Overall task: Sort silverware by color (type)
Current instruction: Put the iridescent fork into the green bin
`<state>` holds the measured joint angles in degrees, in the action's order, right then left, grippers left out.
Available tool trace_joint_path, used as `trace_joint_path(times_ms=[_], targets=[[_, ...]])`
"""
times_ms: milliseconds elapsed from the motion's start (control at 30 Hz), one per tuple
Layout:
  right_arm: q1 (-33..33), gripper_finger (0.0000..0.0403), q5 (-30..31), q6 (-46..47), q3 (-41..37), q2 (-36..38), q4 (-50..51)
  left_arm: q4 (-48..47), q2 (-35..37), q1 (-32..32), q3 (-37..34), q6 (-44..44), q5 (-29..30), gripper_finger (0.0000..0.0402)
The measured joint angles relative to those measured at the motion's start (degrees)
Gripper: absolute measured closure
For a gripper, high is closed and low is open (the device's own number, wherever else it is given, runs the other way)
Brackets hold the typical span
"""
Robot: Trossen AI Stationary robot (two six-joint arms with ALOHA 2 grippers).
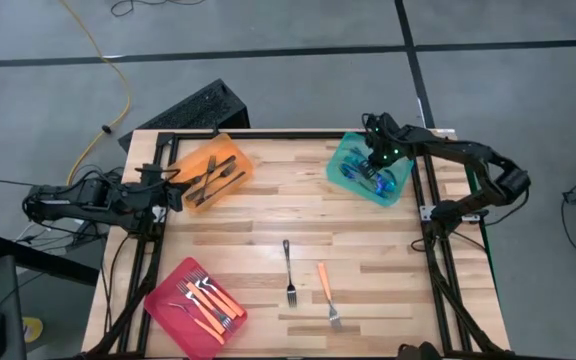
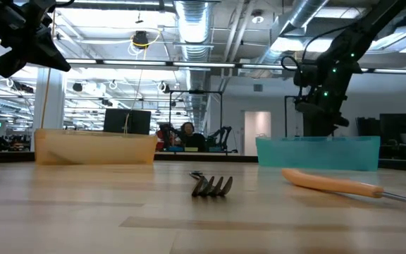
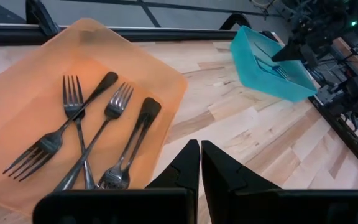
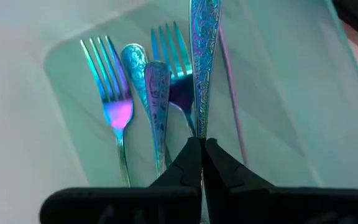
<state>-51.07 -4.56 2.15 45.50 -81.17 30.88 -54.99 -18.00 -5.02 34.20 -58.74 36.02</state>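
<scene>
From above: a wooden table [image 1: 368, 250] with three trays. At the far left, an orange tray [image 1: 230, 152] with dark forks [image 1: 208, 178] inside. At the far right, a teal tray [image 1: 344, 158] with blue forks [image 1: 373, 180] inside. At the near left, a pink tray [image 1: 166, 292] with orange forks [image 1: 211, 305] inside. Loose on the bare wood in the middle, a dark fork [image 1: 289, 270], and just beside it an orange fork [image 1: 327, 293]. Left gripper [image 1: 175, 181] at the left edge of the orange tray. Right gripper [image 1: 378, 160] over the teal tray.

From table height: loose dark fork close in front, prongs curling up. Loose orange fork to its right, lying flat. Behind them both far trays, and the right gripper hanging over the teal one. Left arm high at the top left. Far back in the room, a person [image 2: 187, 131] sitting.

From the left wrist: five dark forks lying crossed in the orange tray. Left gripper's fingers [image 3: 185, 167] pressed together, holding nothing, over the wood just beside that tray. Teal tray well apart across the table.

From the right wrist: blue forks lying side by side on the teal tray's floor. Right gripper's fingers [image 4: 191, 157] pinched together on the thin end of one blue fork [image 4: 203, 62], its patterned handle pointing away.
</scene>
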Motion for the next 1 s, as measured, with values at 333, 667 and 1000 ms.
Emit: trace_joint_path(times_ms=[333, 667, 1000], targets=[[-0.8, 0.0381, -0.15, -0.48, -2.67, -0.04, -2.11, -0.02, 0.02, 0.0, 0.0, 0.0, 0.41, 0.0401], [-0.78, 0.0378, -0.11, -0.66, -2.67, -1.31, -3.68, -0.04, 0.0, -0.01, 0.0, 1.09, 0.86, 0.0401], [-0.76, 0.0371, 0.0, -0.63, -2.67, -4.61, -4.5, -0.04, 0.01, -0.01, 0.0, 0.76, 0.85, 0.0401]])
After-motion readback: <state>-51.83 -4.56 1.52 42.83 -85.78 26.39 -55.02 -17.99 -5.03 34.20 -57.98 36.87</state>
